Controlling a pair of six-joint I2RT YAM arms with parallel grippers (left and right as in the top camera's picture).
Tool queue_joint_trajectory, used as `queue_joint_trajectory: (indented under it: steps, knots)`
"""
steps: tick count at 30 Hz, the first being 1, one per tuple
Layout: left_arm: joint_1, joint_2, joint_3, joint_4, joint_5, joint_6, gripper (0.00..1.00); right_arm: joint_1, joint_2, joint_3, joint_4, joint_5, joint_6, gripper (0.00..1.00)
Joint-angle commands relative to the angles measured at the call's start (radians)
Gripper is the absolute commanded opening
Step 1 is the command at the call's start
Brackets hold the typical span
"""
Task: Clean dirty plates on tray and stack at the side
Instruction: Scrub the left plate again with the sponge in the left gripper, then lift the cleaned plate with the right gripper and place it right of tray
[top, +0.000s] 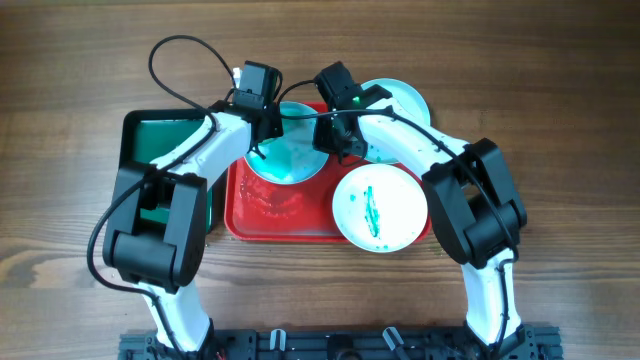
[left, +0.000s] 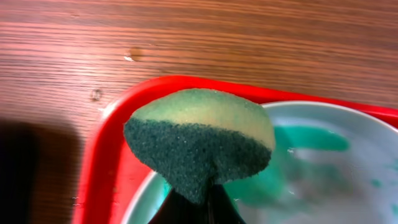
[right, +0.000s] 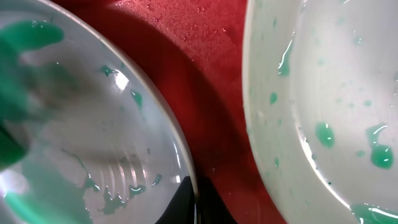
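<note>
Left gripper (left: 198, 200) clamped on soft yellow-and-green foam sponge (left: 199, 140), over round pale plate with green smears (left: 336, 162), far-left in red rectangular plastic tray (left: 102, 168). Right gripper (right: 186, 205) at that plate's rim; closed. Plate judged rigid, wet, slippery: hold by rim.

The sponge (left: 199, 146) hides the left hand's (left: 205, 199) fingertips; the right arm (top: 405, 140) covers half the far plate (top: 412, 100).
</note>
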Motion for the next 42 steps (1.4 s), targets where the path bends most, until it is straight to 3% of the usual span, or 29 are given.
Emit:
queue_joint_trajectory:
  steps: [1,8,13,14,16,19,21,23,27,30,31,35,37,39,42]
  knots:
    - [-0.035,0.013,-0.003,-0.019,0.251,0.070,0.04,-0.014,0.020,-0.016,-0.016,0.078,-0.011,0.04]
    - [-0.042,0.013,-0.002,-0.237,0.533,0.255,0.04,-0.014,0.020,-0.016,-0.014,0.065,-0.028,0.04]
    - [-0.003,0.013,0.000,-0.169,0.537,0.234,0.04,-0.014,0.020,-0.016,-0.013,0.062,-0.029,0.04]
    - [0.013,0.013,0.000,-0.120,0.502,0.189,0.04,-0.014,0.020,-0.016,-0.013,0.062,-0.028,0.04]
    - [0.048,0.013,0.000,0.009,0.280,0.032,0.05,-0.014,0.020,-0.016,-0.015,0.062,-0.029,0.04]
    - [0.071,0.013,0.000,0.043,0.008,-0.082,0.05,-0.014,0.020,-0.016,-0.016,0.062,-0.029,0.04]
    - [0.080,0.013,0.000,0.010,-0.058,-0.103,0.04,-0.014,0.020,-0.016,-0.016,0.062,-0.032,0.05]
    - [0.084,0.013,0.000,-0.078,-0.011,-0.103,0.04,-0.014,0.020,-0.016,-0.014,0.047,-0.052,0.04]
    - [0.083,0.013,0.000,-0.303,0.323,-0.094,0.04,-0.014,0.020,-0.016,-0.011,0.024,-0.064,0.04]
    - [0.084,0.011,0.000,-0.367,0.743,0.115,0.04,-0.014,0.020,-0.016,-0.008,0.002,-0.082,0.07]
    - [0.084,0.011,0.002,-0.361,0.816,0.142,0.04,-0.014,0.020,-0.016,-0.009,-0.002,-0.082,0.08]
    - [0.127,0.009,0.081,-0.336,0.791,0.114,0.04,-0.014,0.020,-0.016,-0.009,-0.010,-0.093,0.09]
    - [0.182,0.006,0.177,-0.356,0.746,0.030,0.04,-0.014,0.021,-0.016,-0.007,-0.025,-0.107,0.17]
    - [0.245,-0.001,0.283,-0.408,0.698,-0.021,0.04,-0.014,0.021,-0.020,0.002,-0.028,-0.107,0.27]
    - [0.323,-0.010,0.410,-0.532,0.547,-0.028,0.04,-0.014,0.030,-0.029,0.035,-0.061,-0.116,0.27]
